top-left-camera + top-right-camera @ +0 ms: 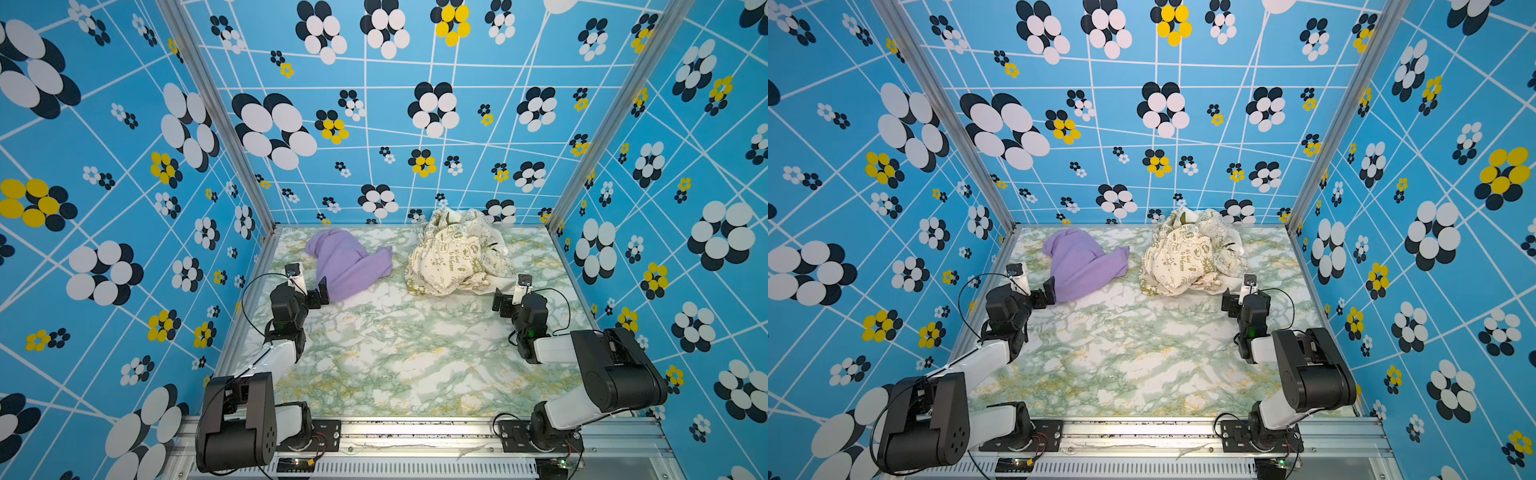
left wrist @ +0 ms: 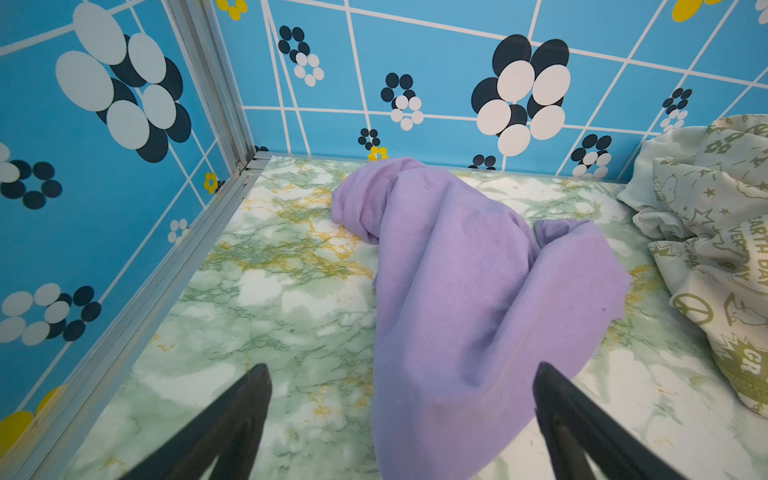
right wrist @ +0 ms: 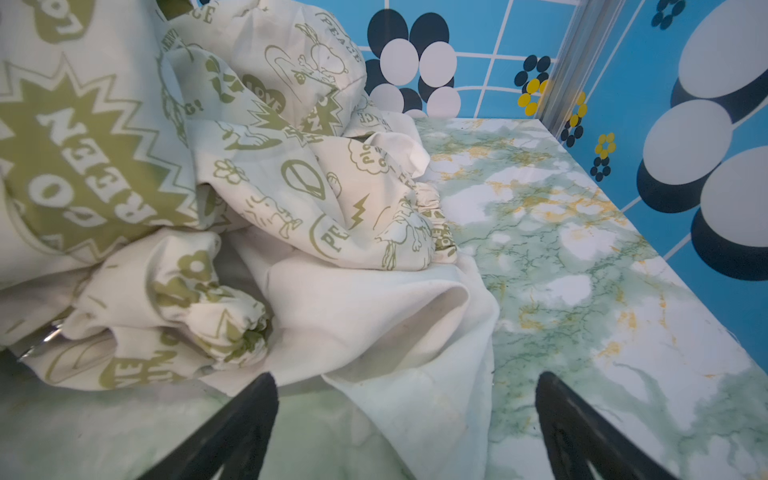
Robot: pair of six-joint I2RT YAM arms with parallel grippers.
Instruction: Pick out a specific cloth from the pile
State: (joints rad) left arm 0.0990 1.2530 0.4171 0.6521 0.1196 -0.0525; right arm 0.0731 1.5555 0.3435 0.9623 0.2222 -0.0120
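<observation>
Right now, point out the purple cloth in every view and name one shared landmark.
In both top views: purple cloth at the far end, left of centre.
Left wrist: centre, running down between the left gripper's open jaws.
Right wrist: not in it.
Shared landmark: cream pile, in all four.

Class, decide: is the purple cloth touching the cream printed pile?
Apart. Both top views show a strip of marbled table between the purple cloth and the pile.
</observation>
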